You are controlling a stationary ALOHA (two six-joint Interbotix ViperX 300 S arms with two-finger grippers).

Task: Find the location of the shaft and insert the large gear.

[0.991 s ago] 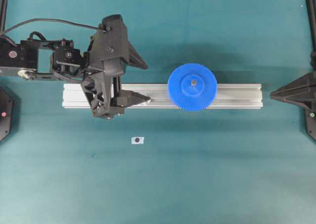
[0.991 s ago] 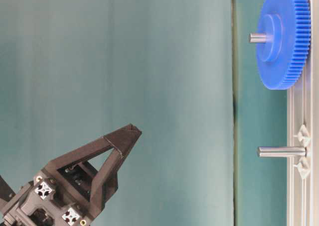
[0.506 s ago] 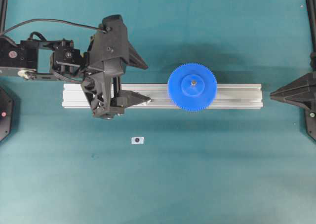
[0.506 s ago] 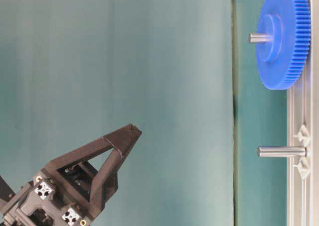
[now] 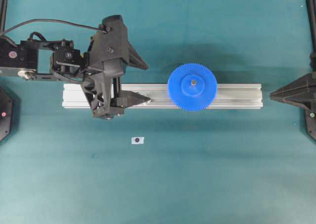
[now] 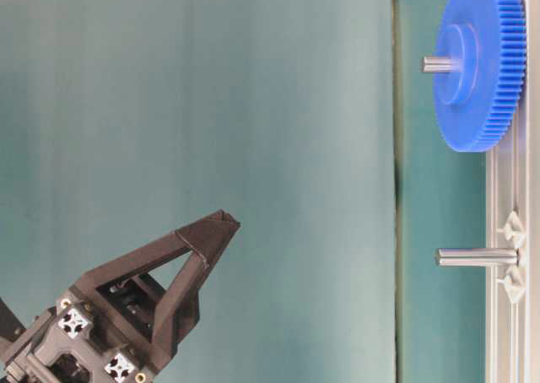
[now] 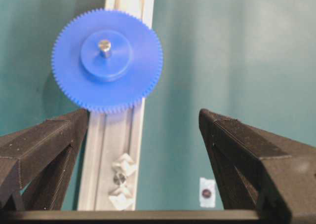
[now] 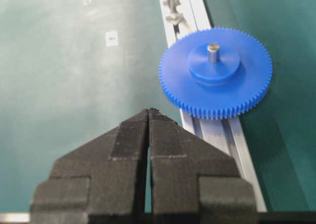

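My left gripper [image 5: 143,82] hangs with its fingers [image 7: 47,142] spread wide and nothing between them, over the 9 o'clock end of the aluminium rail [image 5: 237,96]. My right gripper [image 8: 148,113] sits at the 3 o'clock edge of the overhead view, its fingers pressed together tip to tip, holding nothing, just off the rail's end.

From the left gripper, the large gear [image 5: 192,86] lies toward 3 o'clock, seated flat on the rail with the shaft [image 5: 193,81] poking up through its raised hub. In my left wrist view the gear is at 11 o'clock, well apart from both fingers. A second pin [image 6: 477,256] stands bare on the rail between two clear plastic mounts [image 7: 122,165], closer to the left gripper than the gear is. A small white tag [image 5: 138,140] with a dark dot lies on the teal table [image 5: 222,174], at 6 o'clock from the rail.
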